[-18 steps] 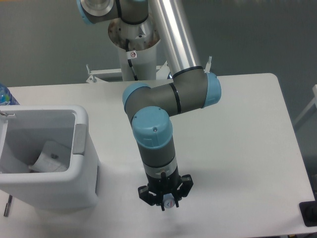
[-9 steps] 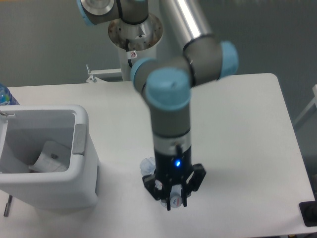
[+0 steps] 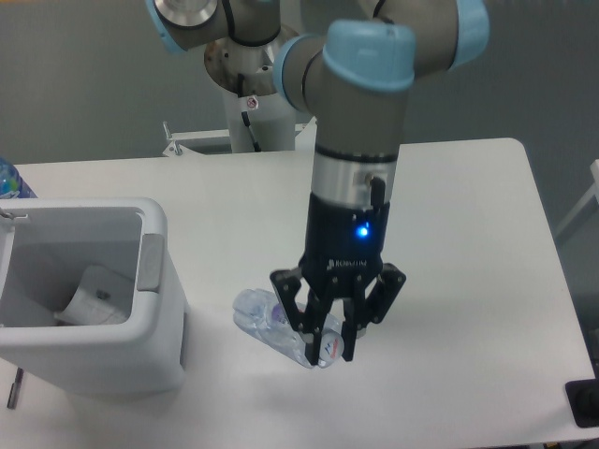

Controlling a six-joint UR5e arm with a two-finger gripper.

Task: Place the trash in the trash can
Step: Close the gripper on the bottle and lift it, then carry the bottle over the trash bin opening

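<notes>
Your gripper point(image 3: 329, 348) sits low in the frame, a little right of centre, with the bottle point(image 3: 271, 323) clamped between its fingers. The jaws are closed most of the way, pinching the bottle near its capped end, and the clear body sticks out up and to the left toward the bin point(image 3: 150, 285). The bottle hangs free of the table point(image 3: 468, 243).

The step in hand looks like the carry. Do it well by raising the bottle until its trailing end would pass above the bin's thick rim, then moving left until the whole bottle is over the opening. Because the grip is off-centre, expect the long end to swing or sag; move smoothly and only let go once you are centred over the opening.

Further left, inside the bin, a whitish package point(image 3: 94, 297) already lies at the bottom.
</notes>
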